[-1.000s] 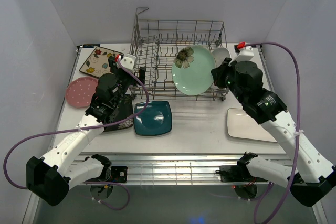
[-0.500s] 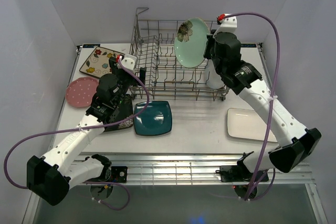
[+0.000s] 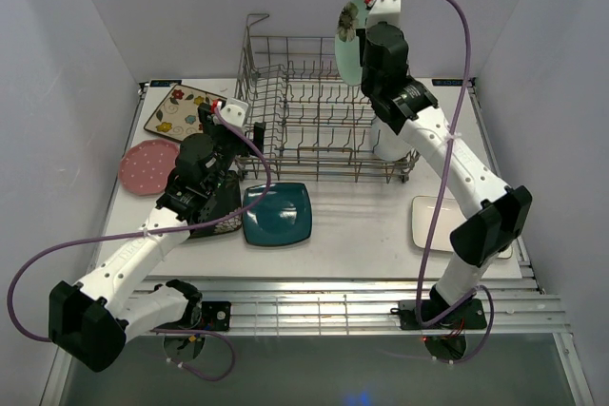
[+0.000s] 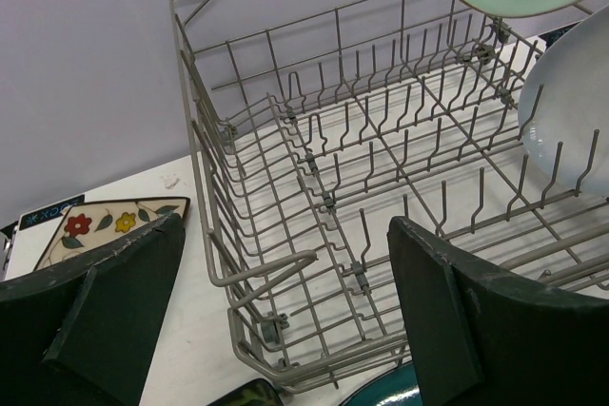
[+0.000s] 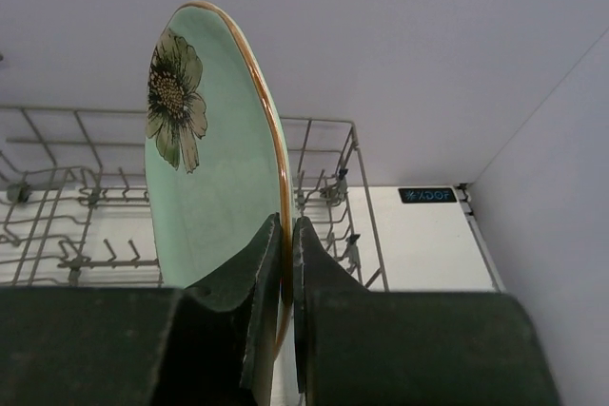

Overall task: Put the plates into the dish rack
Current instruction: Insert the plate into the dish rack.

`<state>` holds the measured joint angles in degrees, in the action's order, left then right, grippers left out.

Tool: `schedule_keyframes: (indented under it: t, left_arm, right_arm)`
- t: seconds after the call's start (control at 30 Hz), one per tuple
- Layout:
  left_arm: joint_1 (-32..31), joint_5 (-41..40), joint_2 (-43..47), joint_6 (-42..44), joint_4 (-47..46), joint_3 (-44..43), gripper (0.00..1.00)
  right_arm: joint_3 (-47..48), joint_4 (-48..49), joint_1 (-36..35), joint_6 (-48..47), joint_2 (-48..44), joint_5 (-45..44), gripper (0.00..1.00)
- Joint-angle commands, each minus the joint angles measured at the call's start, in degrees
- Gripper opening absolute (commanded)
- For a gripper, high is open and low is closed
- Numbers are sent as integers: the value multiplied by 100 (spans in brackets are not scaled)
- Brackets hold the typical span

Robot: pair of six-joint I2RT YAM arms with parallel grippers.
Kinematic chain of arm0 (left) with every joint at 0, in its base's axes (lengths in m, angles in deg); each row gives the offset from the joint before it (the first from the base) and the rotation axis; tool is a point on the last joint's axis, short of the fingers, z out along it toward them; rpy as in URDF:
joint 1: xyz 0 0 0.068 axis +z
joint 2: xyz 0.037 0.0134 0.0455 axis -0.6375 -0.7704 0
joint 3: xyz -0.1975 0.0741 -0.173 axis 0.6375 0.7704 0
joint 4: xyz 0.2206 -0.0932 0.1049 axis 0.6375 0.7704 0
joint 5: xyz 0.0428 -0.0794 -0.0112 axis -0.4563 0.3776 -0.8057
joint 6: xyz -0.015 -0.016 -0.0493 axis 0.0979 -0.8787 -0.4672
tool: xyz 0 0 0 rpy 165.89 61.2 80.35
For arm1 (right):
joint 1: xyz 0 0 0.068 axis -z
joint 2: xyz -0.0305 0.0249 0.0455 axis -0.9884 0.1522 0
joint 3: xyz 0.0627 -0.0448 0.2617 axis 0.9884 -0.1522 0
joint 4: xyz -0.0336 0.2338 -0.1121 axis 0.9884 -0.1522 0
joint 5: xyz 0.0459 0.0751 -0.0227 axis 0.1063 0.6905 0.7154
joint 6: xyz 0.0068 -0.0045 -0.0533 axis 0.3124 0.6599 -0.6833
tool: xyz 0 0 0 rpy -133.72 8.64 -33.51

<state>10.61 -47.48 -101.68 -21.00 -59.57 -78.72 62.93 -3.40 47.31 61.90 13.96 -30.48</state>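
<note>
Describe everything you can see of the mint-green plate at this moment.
The mint-green plate is round, glossy and ceramic-looking, with a thin gold-brown rim and a dark-outlined flower printed near one edge. It stands on edge, nearly vertical, held in the air above the far side of the dish rack, right of its middle and clear of the tines. The right gripper is shut on its rim, one finger on each face. Nothing else touches it. No chip or crack shows.
</note>
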Motion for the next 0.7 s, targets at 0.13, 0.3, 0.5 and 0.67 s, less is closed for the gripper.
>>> schedule_keyframes:
  t: [0.13,0.3,0.5,0.67]
  left_arm:
    - [-10,51,-27,-13,-56,-3,98]
    - [-10,42,-44,-4,-56,-11,98]
    - [-1,33,-71,-4,-65,-20,98]
    - [-1,7,-123,22,-65,-20,98]
  right_arm:
    - [920,1802,106,-1003,511,-724,8]
    - [1140,2093,194,-1407,933,-962,8]
    - [1254,2278,334,-1601,1284,-1094,8]
    - [1351,2295,493,-1645,1521,-1006,8]
